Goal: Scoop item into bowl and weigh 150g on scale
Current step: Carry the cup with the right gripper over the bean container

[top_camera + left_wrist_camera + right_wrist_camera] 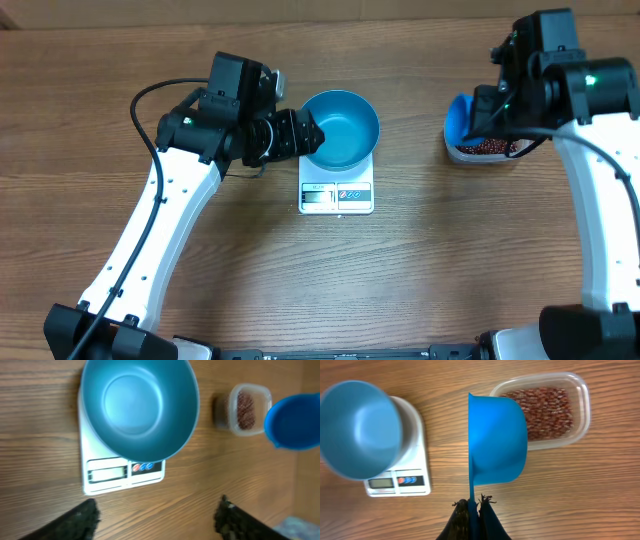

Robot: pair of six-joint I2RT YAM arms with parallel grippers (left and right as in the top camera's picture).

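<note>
Closest to the lens in the right wrist view, the right gripper (474, 510) is clamped on the thin handle of a small blue scoop (497, 440), its two dark fingers pressed together with the handle between them. The scoop is turned on its side, so its rim shows as a straight edge. Whether it carries anything cannot be told from this angle. It hangs just beside the left end of a clear plastic tub (582, 405).

The beans (545, 410) lie inside that tub. They are many tiny dark red-brown grains spread in a loose, shallow layer over its floor, speckled with paler bits. The tub stands on the wooden table (420, 270), toward the robot's right and well apart from the scale.

The bowl (345, 130) is round, deep and bright blue, with a smooth inner surface showing only blue. It sits on the scale (337, 197) and covers most of the white platform. The front strip with the grey display and the small coloured label shows in front of it. The reading is too small to make out.

The left gripper (157, 510) hovers at the bowl's left side with its fingers spread wide and only bare wood between them, holding nothing. In the overhead view it overlaps the bowl's rim, and whether it touches the bowl cannot be told.
</note>
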